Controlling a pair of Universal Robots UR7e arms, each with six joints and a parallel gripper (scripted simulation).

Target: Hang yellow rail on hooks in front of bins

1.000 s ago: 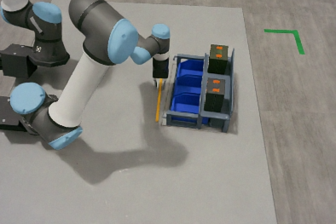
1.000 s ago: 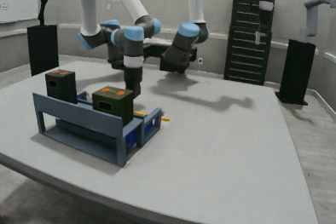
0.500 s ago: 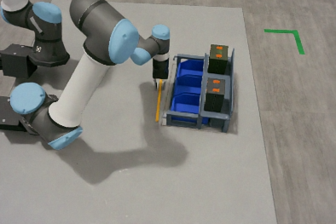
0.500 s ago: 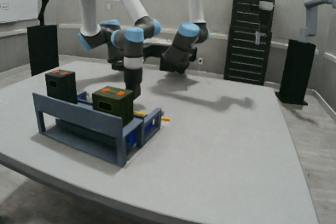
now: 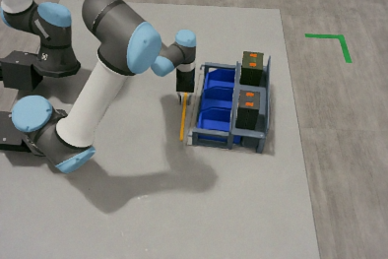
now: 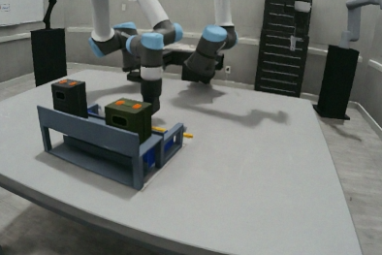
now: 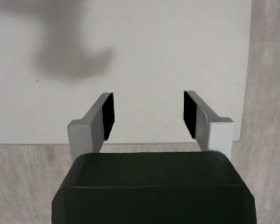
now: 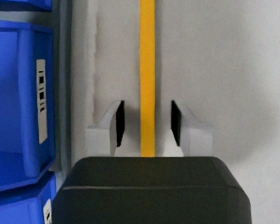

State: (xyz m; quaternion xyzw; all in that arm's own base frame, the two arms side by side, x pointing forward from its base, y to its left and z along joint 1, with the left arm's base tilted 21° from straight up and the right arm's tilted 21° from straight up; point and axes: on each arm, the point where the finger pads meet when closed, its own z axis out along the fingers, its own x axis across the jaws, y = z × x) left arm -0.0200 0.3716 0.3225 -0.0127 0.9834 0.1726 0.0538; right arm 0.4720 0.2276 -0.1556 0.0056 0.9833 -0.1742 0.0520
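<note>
The yellow rail (image 5: 183,121) (image 6: 188,136) (image 8: 147,65) lies lengthwise along the open front of the blue-grey shelf (image 5: 212,145) (image 6: 92,130). Blue bins (image 5: 217,118) (image 8: 5,90) stand in a row in the shelf. My right gripper (image 5: 184,99) (image 8: 147,114) is partly open over the rail's far part in the top view. In the right wrist view the rail runs midway between the fingers, with a gap on each side. My left gripper (image 7: 148,106) (image 6: 293,44) is open and empty, raised far from the shelf. The hooks cannot be made out clearly.
Two dark green boxes with orange marks (image 5: 252,68) (image 5: 248,110) (image 6: 69,98) (image 6: 128,120) stand on the shelf's rear part, behind the bins. The right arm reaches over the table from the left in the top view. The shelf's front edge is close beside the right gripper.
</note>
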